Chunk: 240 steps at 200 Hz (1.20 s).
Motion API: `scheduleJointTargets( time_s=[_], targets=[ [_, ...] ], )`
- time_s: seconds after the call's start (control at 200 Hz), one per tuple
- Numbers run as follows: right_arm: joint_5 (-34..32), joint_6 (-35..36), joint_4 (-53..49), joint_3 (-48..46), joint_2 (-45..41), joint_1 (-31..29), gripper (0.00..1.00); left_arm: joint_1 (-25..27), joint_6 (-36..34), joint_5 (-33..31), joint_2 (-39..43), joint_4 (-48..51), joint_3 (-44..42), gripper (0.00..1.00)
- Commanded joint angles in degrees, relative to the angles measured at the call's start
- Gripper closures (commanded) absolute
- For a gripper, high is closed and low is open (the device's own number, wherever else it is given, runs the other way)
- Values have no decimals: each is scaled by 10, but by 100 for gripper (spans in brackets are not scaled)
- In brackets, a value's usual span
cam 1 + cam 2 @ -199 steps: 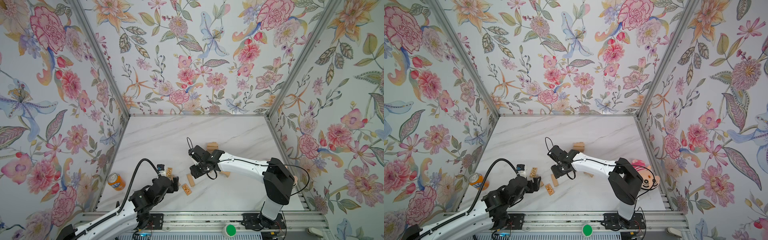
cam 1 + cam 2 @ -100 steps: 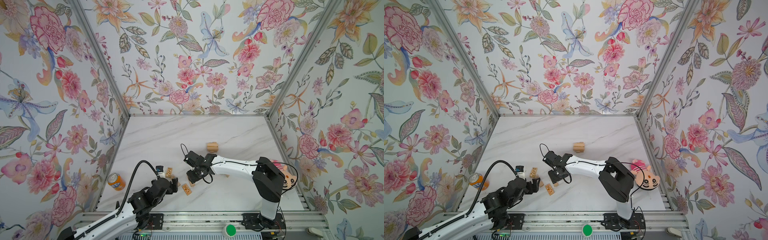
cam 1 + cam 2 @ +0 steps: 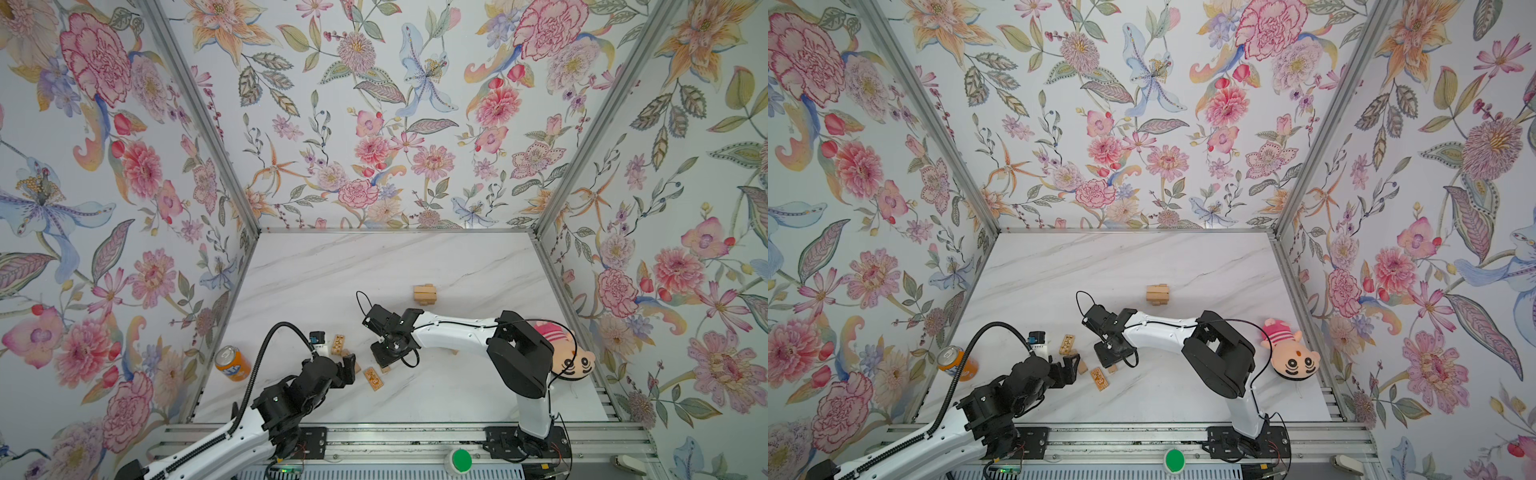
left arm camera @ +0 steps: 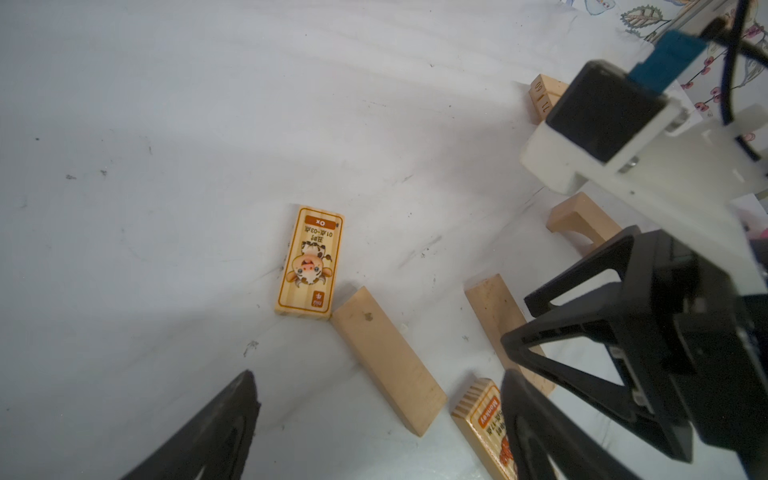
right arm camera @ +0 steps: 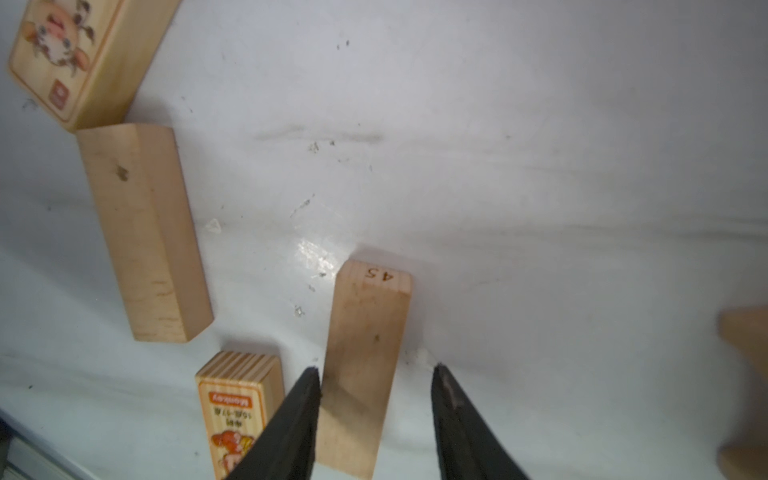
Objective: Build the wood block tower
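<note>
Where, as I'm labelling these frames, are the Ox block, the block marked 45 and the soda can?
Ox block (image 4: pixel 309 262): left wrist view, middle of its printed face.
block marked 45 (image 5: pixel 362 349): right wrist view, its plain upper face.
orange soda can (image 3: pixel 237 368): in a top view, its orange side.

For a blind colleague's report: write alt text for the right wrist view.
The right end effector straddles a plain wood block stamped 45 lying on the white marble table, open with a gap on one side. Nearby lie a Monkey-printed block, another plain block and a cow-printed block.
</note>
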<state>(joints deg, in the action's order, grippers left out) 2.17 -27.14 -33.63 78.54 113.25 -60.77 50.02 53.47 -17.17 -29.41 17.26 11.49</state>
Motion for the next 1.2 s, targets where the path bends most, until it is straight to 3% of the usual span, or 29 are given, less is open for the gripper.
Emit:
scheduleJointTargets(
  time_s=[0.0, 0.48, 1.196],
  targets=[
    [-2, -8, -5, 12, 13, -1, 57, -5, 5, -11, 11, 24, -7, 8],
    [-13, -10, -11, 13, 16, 4, 66, -6, 0, -12, 18, 26, -7, 7],
    [-7, -1, -16, 42, 30, 21, 67, -6, -15, -26, 0, 15, 7, 5]
  ],
)
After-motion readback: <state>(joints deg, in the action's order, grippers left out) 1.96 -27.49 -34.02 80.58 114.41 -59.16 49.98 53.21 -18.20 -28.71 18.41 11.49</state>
